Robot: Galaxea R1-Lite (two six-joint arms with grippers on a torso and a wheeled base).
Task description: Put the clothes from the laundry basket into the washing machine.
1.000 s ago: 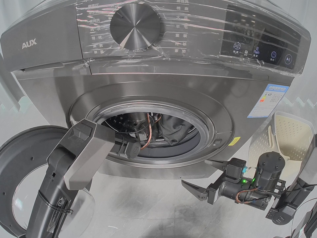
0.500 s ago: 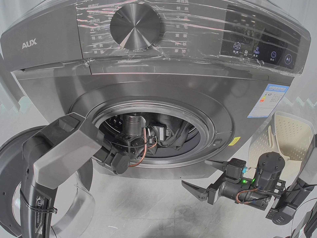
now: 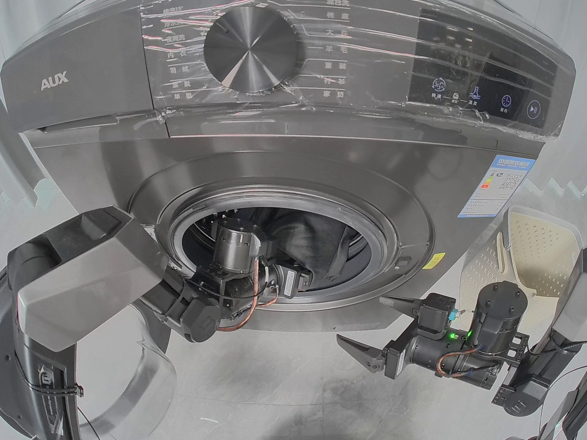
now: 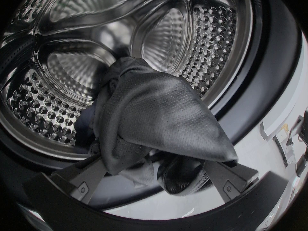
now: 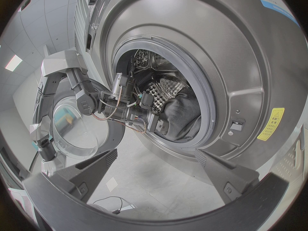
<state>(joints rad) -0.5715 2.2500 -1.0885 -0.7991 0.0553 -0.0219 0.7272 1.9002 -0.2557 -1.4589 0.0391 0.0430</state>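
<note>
Loosely crumpled dark grey garment (image 4: 154, 113), dimpled mesh weave, across the wide-spread left pincer (image 4: 154, 167).

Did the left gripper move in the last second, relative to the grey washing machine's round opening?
Yes. The left gripper backed outward and down, toward the round opening's lower rim.

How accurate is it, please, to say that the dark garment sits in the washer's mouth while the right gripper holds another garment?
Not quite. The right gripper holds nothing: its jaws stand open and empty in front of the washer, below the door opening, as the head view shows. The dark garment does sit in the washer's mouth.
</note>
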